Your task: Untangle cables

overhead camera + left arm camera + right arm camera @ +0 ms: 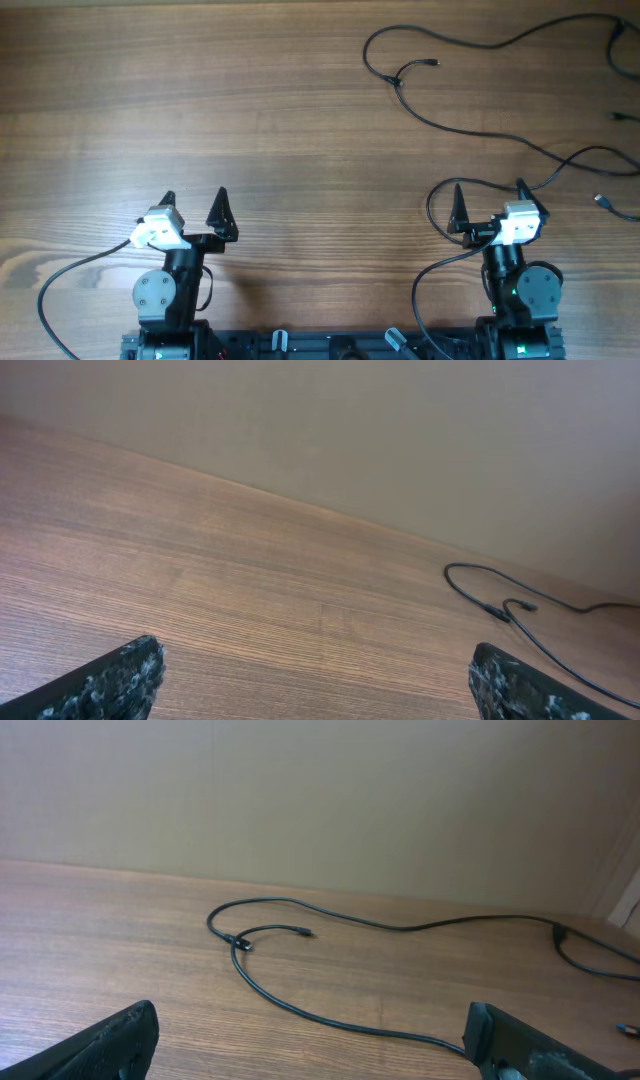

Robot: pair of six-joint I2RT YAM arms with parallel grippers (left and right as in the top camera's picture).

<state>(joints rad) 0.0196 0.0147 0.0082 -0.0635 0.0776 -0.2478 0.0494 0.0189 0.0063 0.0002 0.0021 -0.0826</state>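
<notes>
Sprawling over the far right of the table [250, 110], the cables [398, 79] are lying in loose loops, none in our grasp. We are holding the left gripper [193, 196] and right gripper [489, 187] spread wide, empty, presumably ready to reach.

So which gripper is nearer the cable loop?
Right. The right gripper has the cable loop ahead, slightly to its left; the left gripper has it far off to its right.

brown wood table [250, 590] and a plain wall [400, 430]
a thin black cable [497, 614] curls at the right. the left gripper [318, 665] is wide open, fingers [120, 678] in the bottom corners.
</notes>
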